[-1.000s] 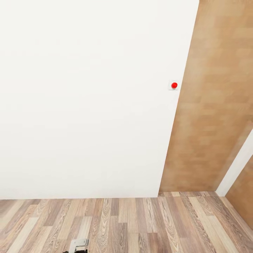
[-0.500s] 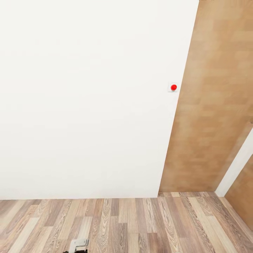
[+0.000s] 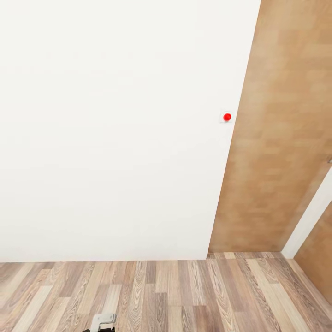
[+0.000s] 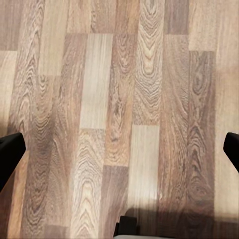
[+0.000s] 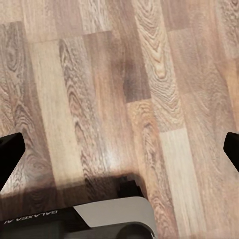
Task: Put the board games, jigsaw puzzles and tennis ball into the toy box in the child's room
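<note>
Ahead, plain white wall [image 3: 115, 129] takes up most of head view, meeting wood-plank floor [image 3: 184, 295] low down. Small red round button on white plate [image 3: 227, 117] sits near wall's right edge. Just beside it, tan wood-grain panel [image 3: 276, 138], then white strip [image 3: 310, 216] further right. Small pale robot part [image 3: 102, 321] at bottom edge. Left end effector [image 4: 119, 154] spread wide over floor planks, empty. Right end effector [image 5: 119, 154] likewise open, empty, dark robot body [image 5: 79, 219] beneath.
</note>
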Tool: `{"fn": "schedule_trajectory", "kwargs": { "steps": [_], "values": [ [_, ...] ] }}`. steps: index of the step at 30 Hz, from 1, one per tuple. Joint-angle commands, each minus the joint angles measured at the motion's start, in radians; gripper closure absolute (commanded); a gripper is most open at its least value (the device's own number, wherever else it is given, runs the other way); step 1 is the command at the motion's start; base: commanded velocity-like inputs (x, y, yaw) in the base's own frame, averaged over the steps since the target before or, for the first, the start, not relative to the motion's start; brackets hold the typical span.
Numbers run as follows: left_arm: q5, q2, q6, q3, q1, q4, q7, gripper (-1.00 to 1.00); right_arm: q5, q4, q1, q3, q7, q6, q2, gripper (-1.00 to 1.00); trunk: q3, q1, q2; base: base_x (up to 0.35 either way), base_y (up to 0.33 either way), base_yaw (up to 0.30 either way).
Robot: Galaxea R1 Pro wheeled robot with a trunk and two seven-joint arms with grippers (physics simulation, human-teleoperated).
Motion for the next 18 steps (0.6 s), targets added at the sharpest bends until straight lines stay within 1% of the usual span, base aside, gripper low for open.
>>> {"fn": "schedule_trajectory", "kwargs": {
  "steps": [1,4,7,11,18],
  "values": [
    [0.001,0.000,-0.001,0.001,-0.001,0.000,0.003,-1.00,-0.010,0.001,-0.001,-0.002,0.000,-0.006,0.000,-1.00,0.002,-0.004,0.006,0.000,0.000,0.000],
    [0.002,0.000,0.000,0.000,-0.001,0.000,0.003,-1.00,-0.010,0.001,-0.001,-0.002,0.000,-0.006,0.000,-1.00,0.011,-0.015,0.027,0.000,0.000,-0.034],
    [0.001,-0.001,0.000,0.000,-0.001,0.000,0.003,-1.00,-0.010,0.001,-0.001,-0.002,0.000,-0.006,0.000,-1.00,0.020,-0.027,0.048,0.000,0.000,-0.144],
    [0.001,-0.001,0.000,0.000,-0.001,0.000,0.003,-1.00,-0.010,0.001,-0.001,-0.002,0.000,-0.006,0.000,-1.00,0.033,-0.042,0.076,0.000,0.000,-0.222],
    [0.002,0.000,0.001,0.001,-0.001,0.000,0.004,-1.00,-0.010,0.001,0.000,-0.002,0.000,-0.006,0.000,-1.00,0.055,-0.069,0.125,0.000,0.000,-0.265]
  ]
}}
